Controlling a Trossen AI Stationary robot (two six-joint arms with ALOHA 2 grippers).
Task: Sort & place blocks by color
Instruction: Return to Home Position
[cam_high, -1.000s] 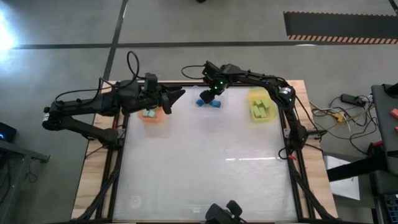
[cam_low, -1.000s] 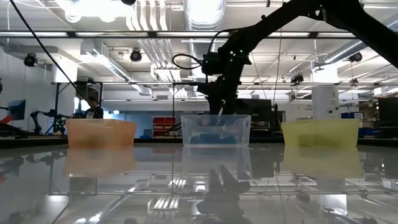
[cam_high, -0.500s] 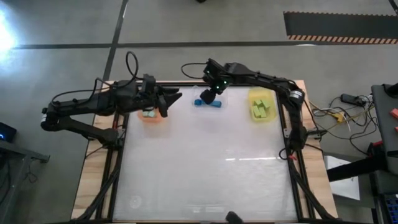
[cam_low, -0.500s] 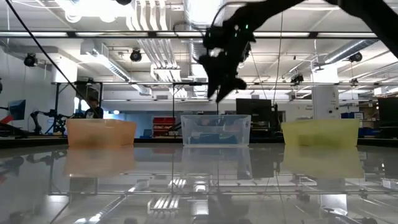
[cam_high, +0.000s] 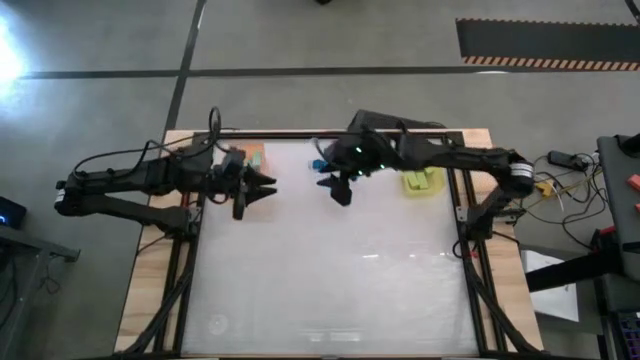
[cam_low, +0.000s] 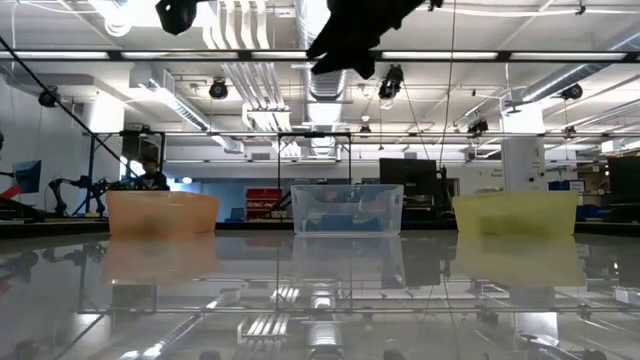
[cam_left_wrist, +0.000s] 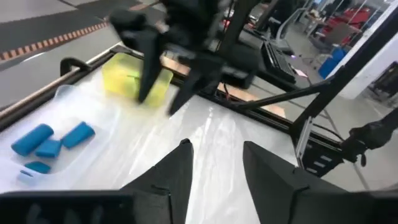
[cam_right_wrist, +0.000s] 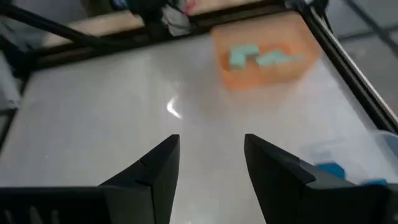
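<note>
Reading from left to right across the high view, you see the left arm stretched high over the left edge of the counter (cam_high: 330, 270). Its left end effector (cam_left_wrist: 217, 147) hangs just beside the orange tray (cam_low: 160, 213), on the side toward the counter's middle. Its two fingers stand apart with nothing between them. In the orange tray lie the pale teal blocks (cam_right_wrist: 242, 55), seen most plainly from the right wrist. Next comes the clear tray (cam_low: 347, 210) at the middle of the far edge, holding the darker blue blocks (cam_left_wrist: 36, 138); four of these can be counted from the left wrist, lying close together. The right end effector (cam_right_wrist: 211, 139) is raised well above the counter, near the clear tray and on its near side. In the low view it shows only as a dark shape at the top of the picture, above that tray. Its fingers are likewise spread and hold nothing. At the far right stands the yellow tray (cam_low: 515, 213), with the yellow-green blocks (cam_high: 421, 181) inside it, partly covered by the right arm. All three trays sit in one row along the far side of the counter.
</note>
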